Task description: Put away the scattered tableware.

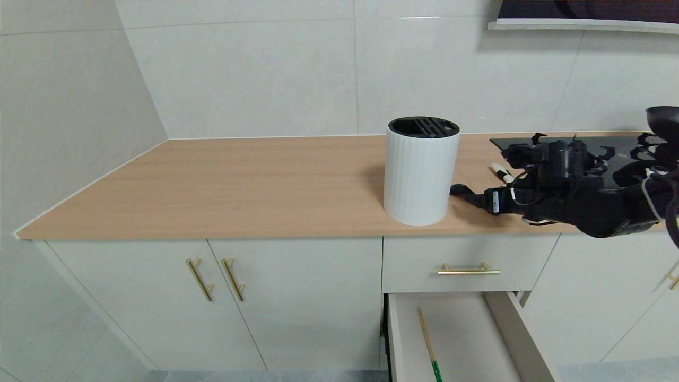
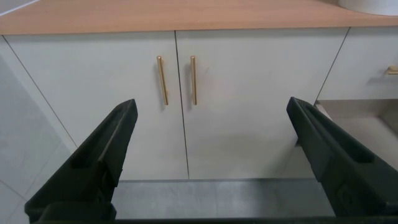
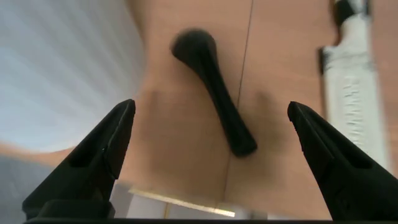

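Head view: white ribbed holder (image 1: 420, 175) is standing upright on the wood countertop (image 1: 238, 185), black slotted insert facing up. Everything below is placed off that holder.

- The right gripper (image 1: 460, 191) is hovering low over the counter just to the right of the holder, tips pointing at its lower wall. Can't tell if they're touching it.
- Right wrist view: fingers (image 3: 109, 149) are standing wide apart and clamping nothing. The black spoon (image 3: 214, 93) is lying flat on the counter under the gap between them, just beside the holder's wall (image 3: 62, 68), bowl end nearer the holder.
- A white-handled utensil (image 3: 354, 106) is lying past the spoon, on the side away from the holder. It's also showing in the head view (image 1: 501, 172), right of the holder and behind the gripper. Can't tell what kind it is.
- The black cooktop (image 1: 551, 143) is sitting further right of the holder, along the back wall.
- The open drawer (image 1: 509, 334) is hanging out below the holder, under a closed drawer. One chopstick (image 1: 427, 342) with a green end is lying lengthwise inside.
- The left gripper (image 2: 211, 109) is sitting low, down and to the left of the holder, facing the cabinet doors (image 2: 249, 106) and their two gold handles (image 2: 161, 81). Its fingers are also wide apart, holding nothing.
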